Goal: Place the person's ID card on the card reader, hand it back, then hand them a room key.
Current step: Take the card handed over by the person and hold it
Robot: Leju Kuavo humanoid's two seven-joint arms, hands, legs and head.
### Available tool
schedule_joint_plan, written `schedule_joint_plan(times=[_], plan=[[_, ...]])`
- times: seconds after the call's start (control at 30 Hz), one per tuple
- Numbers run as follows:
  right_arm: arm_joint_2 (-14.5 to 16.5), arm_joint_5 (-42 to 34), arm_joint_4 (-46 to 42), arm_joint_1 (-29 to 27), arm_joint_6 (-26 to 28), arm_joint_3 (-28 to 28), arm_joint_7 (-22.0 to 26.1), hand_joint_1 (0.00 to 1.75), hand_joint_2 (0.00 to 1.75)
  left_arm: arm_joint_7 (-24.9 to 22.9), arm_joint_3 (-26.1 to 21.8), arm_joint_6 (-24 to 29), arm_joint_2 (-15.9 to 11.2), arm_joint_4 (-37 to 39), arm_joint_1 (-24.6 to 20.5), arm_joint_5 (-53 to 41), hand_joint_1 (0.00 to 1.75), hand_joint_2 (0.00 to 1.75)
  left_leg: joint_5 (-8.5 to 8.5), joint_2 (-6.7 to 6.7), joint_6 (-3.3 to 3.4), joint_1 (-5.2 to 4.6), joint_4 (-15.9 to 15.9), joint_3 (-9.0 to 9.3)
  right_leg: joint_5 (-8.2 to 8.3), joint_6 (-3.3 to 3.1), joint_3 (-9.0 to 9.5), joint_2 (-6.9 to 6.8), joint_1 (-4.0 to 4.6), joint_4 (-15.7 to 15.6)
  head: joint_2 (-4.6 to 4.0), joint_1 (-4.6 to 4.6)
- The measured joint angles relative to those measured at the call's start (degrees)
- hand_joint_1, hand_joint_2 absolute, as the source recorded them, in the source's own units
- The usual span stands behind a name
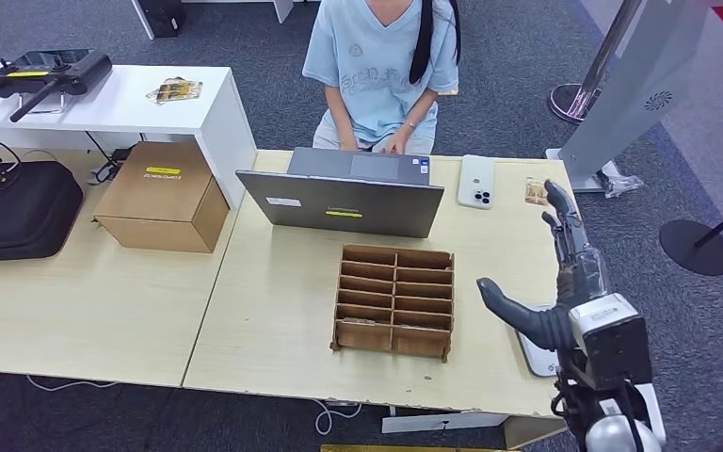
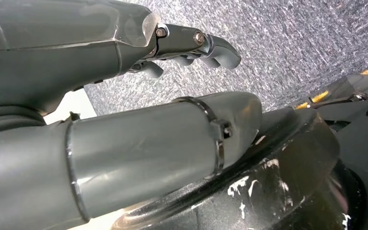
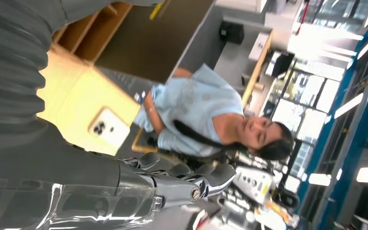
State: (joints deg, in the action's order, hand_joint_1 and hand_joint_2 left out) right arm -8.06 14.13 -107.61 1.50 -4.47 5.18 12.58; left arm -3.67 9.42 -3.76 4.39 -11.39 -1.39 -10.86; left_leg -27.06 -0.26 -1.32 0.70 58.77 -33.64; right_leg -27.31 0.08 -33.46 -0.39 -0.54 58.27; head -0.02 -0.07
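Counts on the bench

One laptop, one white phone, one ID card, one wooden slotted rack, one cardboard box, one person.

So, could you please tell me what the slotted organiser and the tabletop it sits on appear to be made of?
The slotted organiser looks like thin brown board, perhaps plywood or fibreboard: matte, with darker cut edges on its dividers. The tabletop looks like pale wood-grain laminate: smooth, lightly streaked, with a low sheen. Whether it is laminate or veneer cannot be told.
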Motion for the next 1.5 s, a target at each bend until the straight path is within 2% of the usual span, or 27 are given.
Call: schedule_joint_plan(times=[0.17, 0.4, 0.6, 0.73, 1.07, 1.27, 1.5], plan=[[-1.68, 7.32, 0.59, 1.98, 4.36, 2.06, -1.5, 0.0, 1.75, 0.0, 0.0, 0.32, -0.02, 0.0, -0.03, -0.18, 0.0, 0.0, 0.0, -0.01, 0.0, 0.0, 0.0, 0.0, 0.0, 0.0, 0.0, -0.01, 0.0, 0.0, 0.0, -0.01], [-3.35, 11.76, 1.5, 3.66, 5.94, 5.27, -2.47, 0.0, 1.75, -0.37, 0.02, 0.16, -0.27, 0.0, -0.18, -0.76, 0.0, 0.0, 0.0, 0.01, 0.0, 0.0, 0.0, -0.01, 0.0, 0.0, -0.01, 0.01, 0.0, 0.0, 0.0, 0.0], [-4.77, 27.61, 4.22, 9.29, 12.41, 10.66, -5.91, 0.0, 1.75, -0.8, 0.16, -0.14, -0.36, 0.0, -0.94, -1.93, 0.0, 0.0, 0.02, 0.03, -0.01, 0.0, 0.0, 0.01, 0.03, -0.02, 0.0, 0.02, 0.0, 0.01, 0.0, 0.0], [-5.11, 34.47, 7.91, 15.3, 14.51, 14.91, -8.26, 0.0, 1.75, -1.17, 0.55, -1.7, -0.35, 0.0, -1.46, -2.41, 0.0, 0.0, 0.04, 0.06, -0.01, 0.0, 0.0, 0.03, 0.07, -0.04, 0.0, 0.06, 0.0, 0.02, 0.0, -0.01], [-4.61, 43.98, 21.15, 32.3, 9.19, 23.98, -14.71, 0.0, 1.75, -1.69, 1.61, -3.45, -0.39, 0.0, -1.99, -3.67, 0.0, 0.0, 0.06, 0.02, -0.01, 0.0, 0.01, 0.0, 0.1, -0.03, 0.0, 0.04, 0.0, 0.05, 0.0, -0.01], [-2.17, 47.59, 30.03, 41.19, 5.18, 28.24, -18.15, 0.0, 1.75, -1.75, 1.81, -5.88, -0.55, 0.0, -2.57, -3.47, 0.0, 0.0, 0.08, 0.01, -0.02, 0.0, 0.02, -0.01, 0.1, -0.02, -0.03, 0.03, 0.0, 0.06, 0.0, 0.0], [0.78, 48.36, 39.6, 49.72, 2.43, 30.59, -20.53, 0.0, 1.75, -1.93, 2.02, -5.79, -0.62, -0.03, -3.26, -4.51, 0.0, 0.0, 0.08, 0.02, -0.02, 0.0, 0.02, -0.01, 0.1, -0.02, -0.03, 0.05, 0.0, 0.06, 0.0, -0.01]])
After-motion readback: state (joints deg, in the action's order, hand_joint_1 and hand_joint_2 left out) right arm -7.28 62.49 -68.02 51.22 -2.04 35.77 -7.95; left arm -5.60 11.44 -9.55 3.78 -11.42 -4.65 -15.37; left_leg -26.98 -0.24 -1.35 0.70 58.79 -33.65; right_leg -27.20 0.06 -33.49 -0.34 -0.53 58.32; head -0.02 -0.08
